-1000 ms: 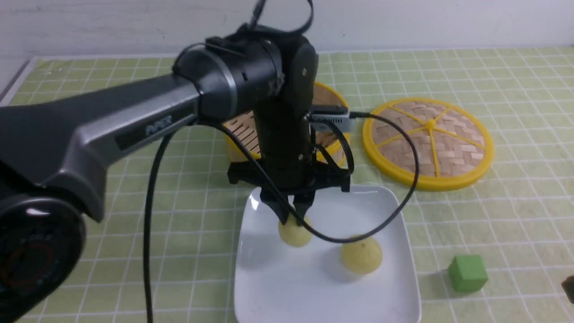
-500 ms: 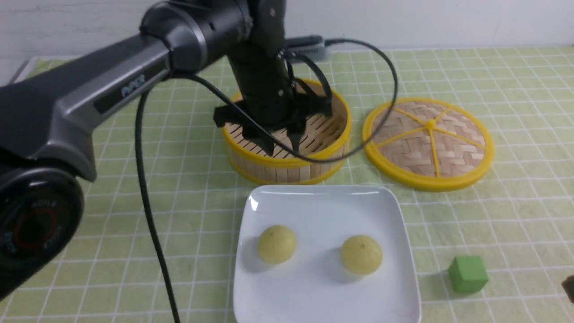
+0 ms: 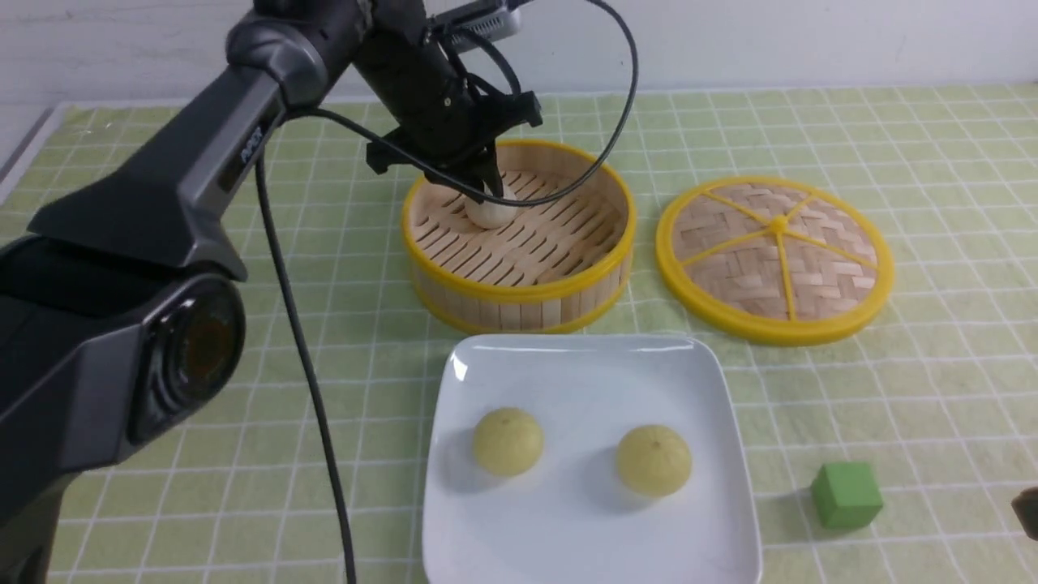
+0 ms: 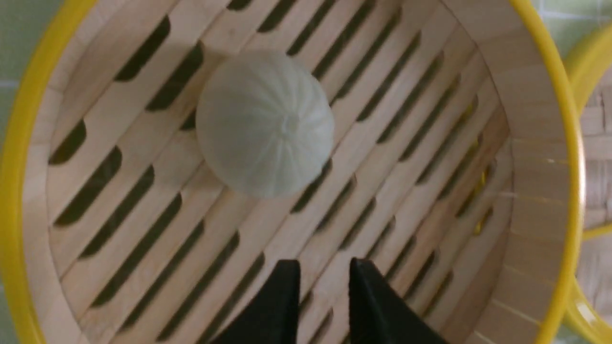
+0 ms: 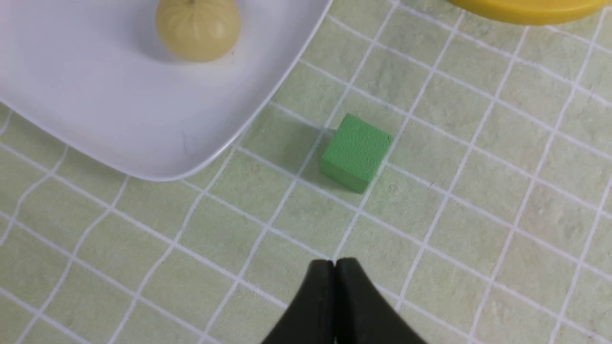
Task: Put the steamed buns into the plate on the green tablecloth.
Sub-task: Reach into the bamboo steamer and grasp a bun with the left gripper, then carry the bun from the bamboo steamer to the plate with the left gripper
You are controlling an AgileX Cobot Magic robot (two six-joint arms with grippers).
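**Front view.** Left gripper (image 3: 480,185): reaches over the bamboo steamer (image 3: 519,304), tips just above the off-white bun (image 3: 491,214). That bun lies on the steamer's slats, toward the far left side. Plate (image 3: 584,357): on the green tablecloth (image 3: 892,146), just in front of the steamer. It carries the left yellow bun (image 3: 508,440) and the right yellow bun (image 3: 654,460), set apart. Woven lid (image 3: 774,258): flat on the cloth, right of the steamer. Green cube (image 3: 846,495): right of the plate's near corner.

**Left wrist view.** Fingers (image 4: 282,301) narrowly parted, nothing between them. The off-white bun (image 4: 264,123) sits clear of the tips, untouched.

**Right wrist view.** Right gripper (image 5: 334,274): fingers pressed together, empty, over bare cloth. The green cube (image 5: 356,153) is near. The plate's corner (image 5: 158,162) bears the right yellow bun (image 5: 197,26).
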